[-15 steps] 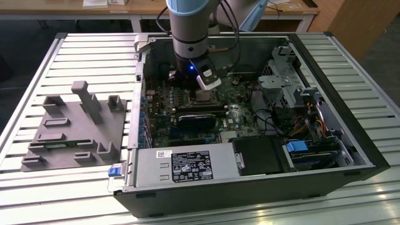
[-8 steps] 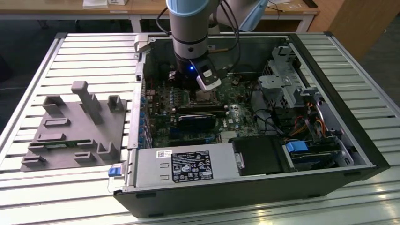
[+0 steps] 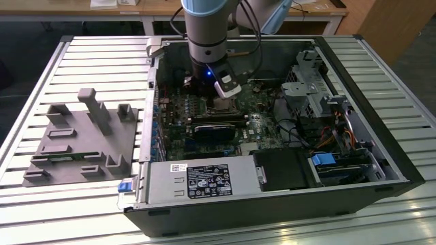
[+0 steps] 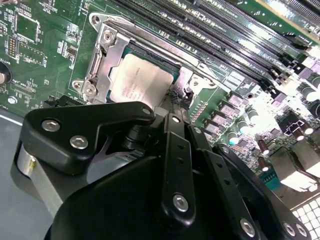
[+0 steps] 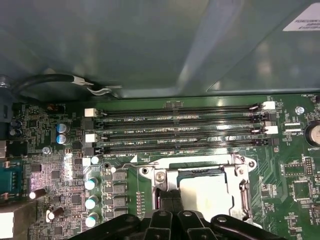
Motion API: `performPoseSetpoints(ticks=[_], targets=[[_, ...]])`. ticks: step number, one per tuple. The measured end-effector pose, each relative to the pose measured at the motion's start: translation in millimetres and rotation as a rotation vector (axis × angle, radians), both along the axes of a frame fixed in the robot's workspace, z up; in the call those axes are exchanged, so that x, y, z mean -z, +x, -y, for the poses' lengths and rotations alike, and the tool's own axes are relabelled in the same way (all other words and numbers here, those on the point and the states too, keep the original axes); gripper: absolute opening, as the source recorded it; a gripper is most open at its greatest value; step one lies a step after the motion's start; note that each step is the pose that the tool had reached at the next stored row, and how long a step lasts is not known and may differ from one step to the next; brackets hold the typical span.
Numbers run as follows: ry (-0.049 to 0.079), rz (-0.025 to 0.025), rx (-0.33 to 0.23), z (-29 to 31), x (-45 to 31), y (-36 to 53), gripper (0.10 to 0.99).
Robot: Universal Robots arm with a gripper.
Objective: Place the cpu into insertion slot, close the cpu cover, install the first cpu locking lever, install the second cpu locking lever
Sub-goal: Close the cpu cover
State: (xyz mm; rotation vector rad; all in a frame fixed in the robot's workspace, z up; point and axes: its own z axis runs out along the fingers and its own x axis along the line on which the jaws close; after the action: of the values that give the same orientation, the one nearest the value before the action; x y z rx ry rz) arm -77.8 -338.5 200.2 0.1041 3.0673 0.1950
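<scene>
Pincer [image 4: 176,105] right nxt to cpu [image 4: 140,82], which lies in insertion slot [image 4: 152,54].

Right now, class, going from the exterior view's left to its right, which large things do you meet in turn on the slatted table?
First the grey parts fixture → robot arm → metal drive cage inside the open computer case.
</scene>
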Motion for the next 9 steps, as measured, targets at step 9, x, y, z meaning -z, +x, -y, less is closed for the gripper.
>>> performPoseSetpoints(ticks=[9], targets=[[-0.003,-0.0011,0.005,0.0,-0.4,17.0,0.106]])
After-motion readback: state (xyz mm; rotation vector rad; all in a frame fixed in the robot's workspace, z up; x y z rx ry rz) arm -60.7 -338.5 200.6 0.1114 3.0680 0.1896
